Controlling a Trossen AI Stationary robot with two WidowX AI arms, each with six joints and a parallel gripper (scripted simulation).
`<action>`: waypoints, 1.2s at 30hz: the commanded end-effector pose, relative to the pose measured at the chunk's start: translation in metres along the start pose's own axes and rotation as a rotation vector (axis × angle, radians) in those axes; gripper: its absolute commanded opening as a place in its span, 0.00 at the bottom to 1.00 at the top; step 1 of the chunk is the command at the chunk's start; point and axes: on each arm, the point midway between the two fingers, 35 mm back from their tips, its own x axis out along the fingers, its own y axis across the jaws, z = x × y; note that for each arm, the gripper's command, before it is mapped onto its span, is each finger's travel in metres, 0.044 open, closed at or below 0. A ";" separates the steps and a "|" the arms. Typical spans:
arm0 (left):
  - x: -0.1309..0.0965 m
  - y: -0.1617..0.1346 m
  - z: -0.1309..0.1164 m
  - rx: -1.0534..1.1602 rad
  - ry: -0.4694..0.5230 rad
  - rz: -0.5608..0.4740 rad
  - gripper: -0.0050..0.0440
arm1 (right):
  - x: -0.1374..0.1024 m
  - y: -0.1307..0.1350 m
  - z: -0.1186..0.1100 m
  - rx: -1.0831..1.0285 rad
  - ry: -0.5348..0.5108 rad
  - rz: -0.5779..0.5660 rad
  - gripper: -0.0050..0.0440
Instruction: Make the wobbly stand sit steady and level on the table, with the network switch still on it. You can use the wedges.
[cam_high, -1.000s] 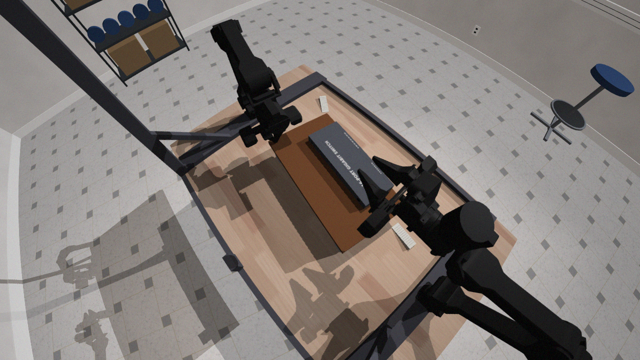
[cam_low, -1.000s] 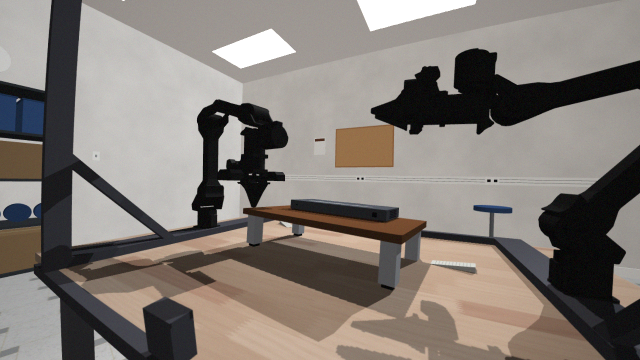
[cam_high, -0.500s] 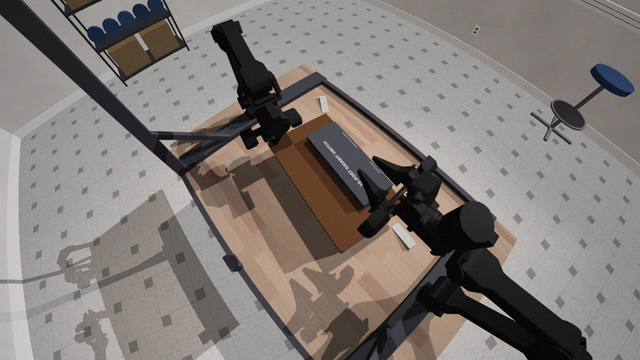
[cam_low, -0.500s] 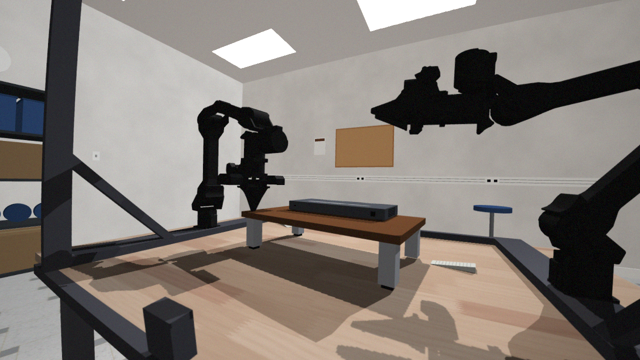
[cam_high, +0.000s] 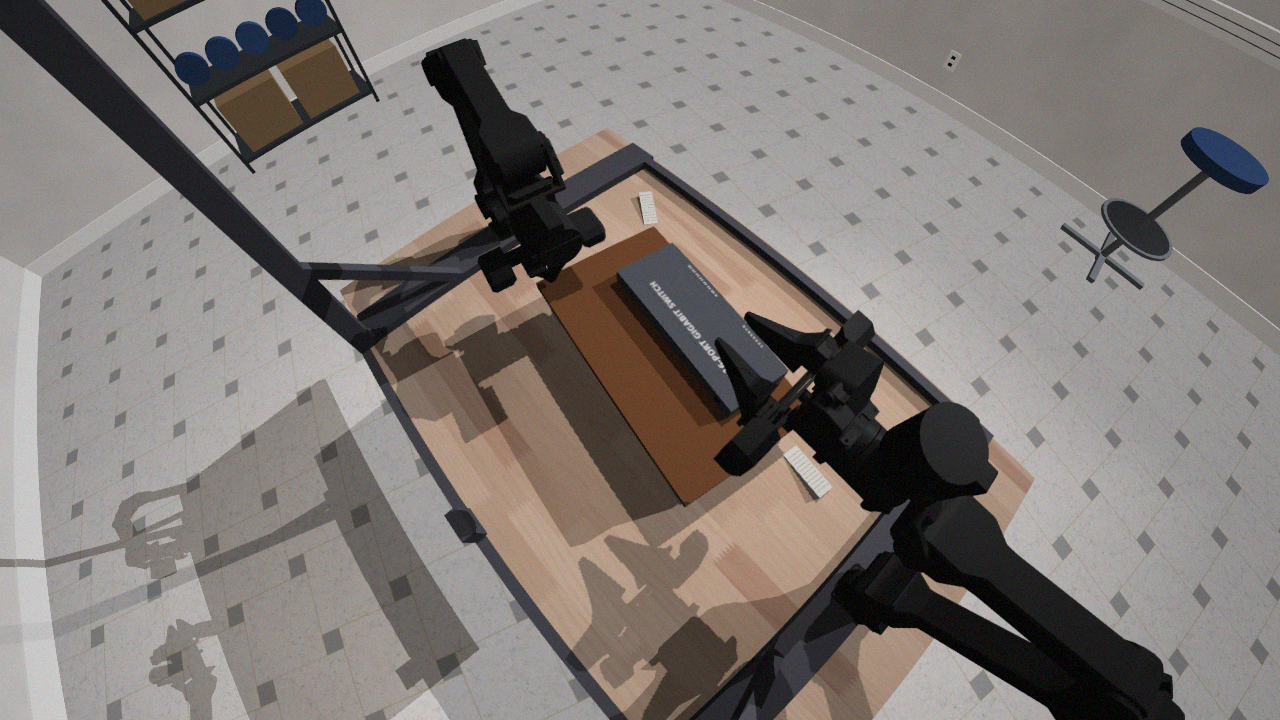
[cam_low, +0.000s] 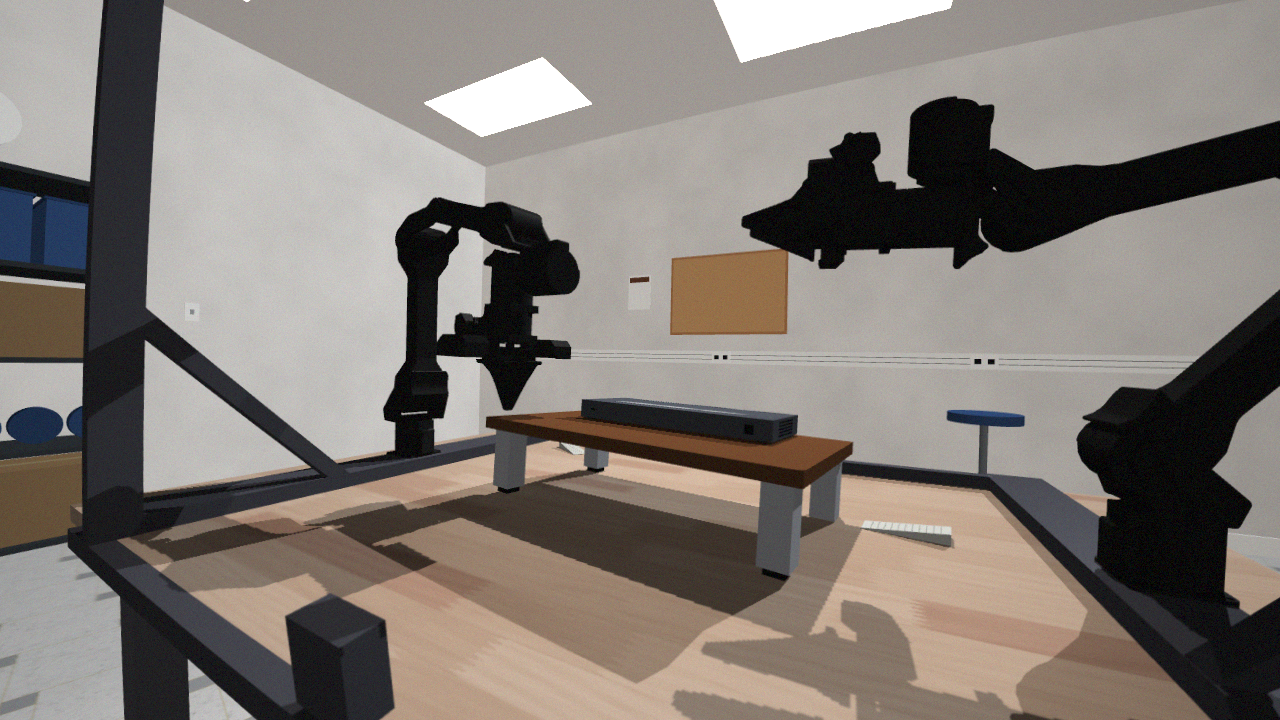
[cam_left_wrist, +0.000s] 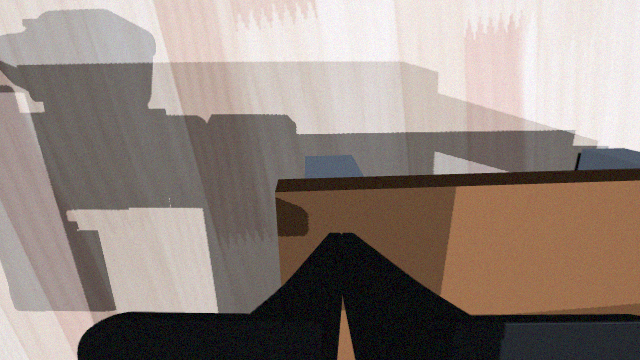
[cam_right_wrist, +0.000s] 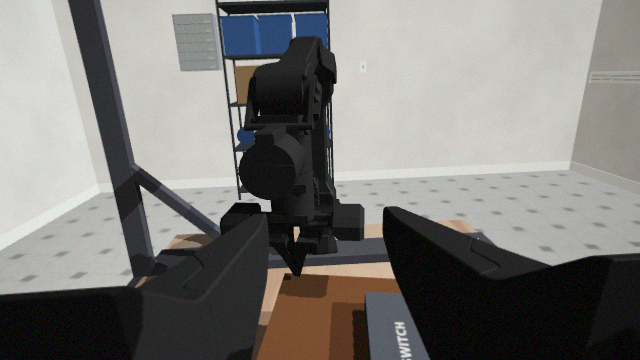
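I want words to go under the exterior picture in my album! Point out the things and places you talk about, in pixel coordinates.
Network switch (cam_high: 693, 313) (cam_low: 689, 419) (cam_right_wrist: 390, 325) on a brown stand (cam_high: 599, 331) (cam_low: 537, 424) (cam_left_wrist: 540, 240) (cam_right_wrist: 305, 320), two black arms nearby.

Beside the board's left corner, the left jaws meet tip to tip (pitch black), pointing across it.

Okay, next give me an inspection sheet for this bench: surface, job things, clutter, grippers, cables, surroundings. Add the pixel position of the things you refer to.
Surface: wood-grain tabletop (cam_high: 528, 483) (cam_low: 501, 617) inside a dark frame, crossed by shadows.
Stand: brown top (cam_high: 590, 349) (cam_low: 537, 423) (cam_left_wrist: 525, 240) (cam_right_wrist: 295, 325) on grey legs; whether every foot bears, cannot tell.
Network switch: lying on the stand, toward one long edge (cam_high: 693, 313) (cam_low: 689, 420) (cam_right_wrist: 387, 315).
Wedges: two white ones on the tabletop, one off each end of the stand (cam_high: 648, 207) (cam_high: 807, 471) (cam_low: 908, 531); neither under a leg.
Clutter: nothing seen.
Left gripper: shut, nothing held, tips just above or on a stand corner (cam_low: 508, 408) (cam_left_wrist: 342, 234) (cam_right_wrist: 297, 275).
Right gripper: partly open, nothing held, above the stand (cam_high: 735, 327) (cam_right_wrist: 325, 215).
Cables: nothing seen.
Surroundings: loaded shelf rack (cam_high: 219, 89), blue stool (cam_high: 1224, 159) (cam_low: 984, 418).
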 end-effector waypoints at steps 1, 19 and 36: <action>-0.020 0.003 -0.003 0.009 0.053 0.007 0.00 | -0.001 -0.001 0.016 0.004 -0.037 -0.001 0.48; -0.023 0.005 -0.004 0.014 0.064 0.009 0.00 | -0.001 -0.001 0.016 0.004 -0.037 -0.001 0.48; -0.024 -0.006 -0.022 0.398 0.262 -0.051 0.00 | -0.002 0.000 0.016 0.002 -0.039 -0.002 0.51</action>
